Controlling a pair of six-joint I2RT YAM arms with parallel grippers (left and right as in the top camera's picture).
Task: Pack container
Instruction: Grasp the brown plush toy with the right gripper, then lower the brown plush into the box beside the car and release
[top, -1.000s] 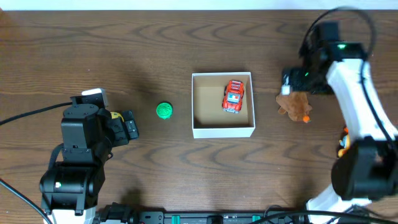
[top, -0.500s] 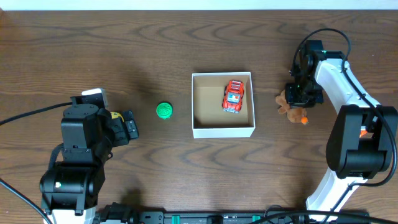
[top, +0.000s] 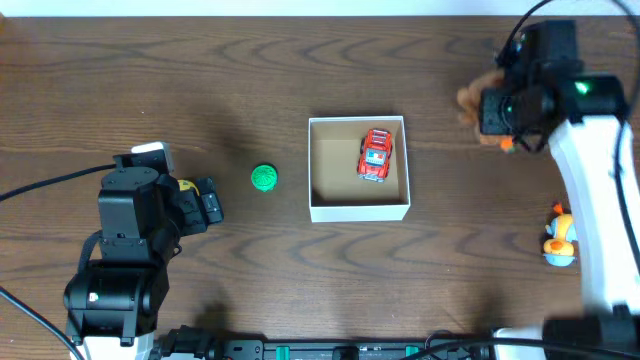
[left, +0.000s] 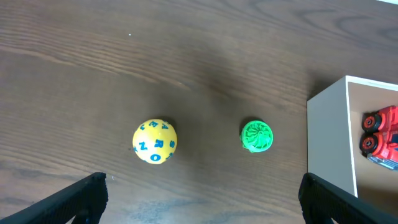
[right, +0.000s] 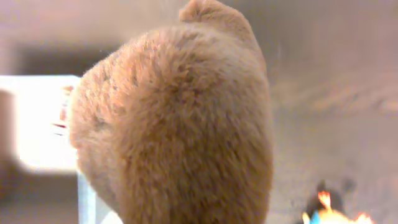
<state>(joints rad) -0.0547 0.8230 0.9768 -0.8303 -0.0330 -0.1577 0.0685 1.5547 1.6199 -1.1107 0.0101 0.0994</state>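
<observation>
Blue letters are being displayed all over the yellow ball (left: 155, 141) lying on the table (left: 93, 74), as seen from the left wrist; they are being rendered too small to be read with certainty.

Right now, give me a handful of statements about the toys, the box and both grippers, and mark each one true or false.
1. The red toy truck lies inside the container. True.
2. The green round toy is in the container too. False: it sits on the table outside the container, on the left arm's side.
3. The right gripper holds the brown plush toy. True.
4. The left gripper is shut on the yellow lettered ball. False: its fingers stand wide apart and the ball lies untouched on the table.
</observation>
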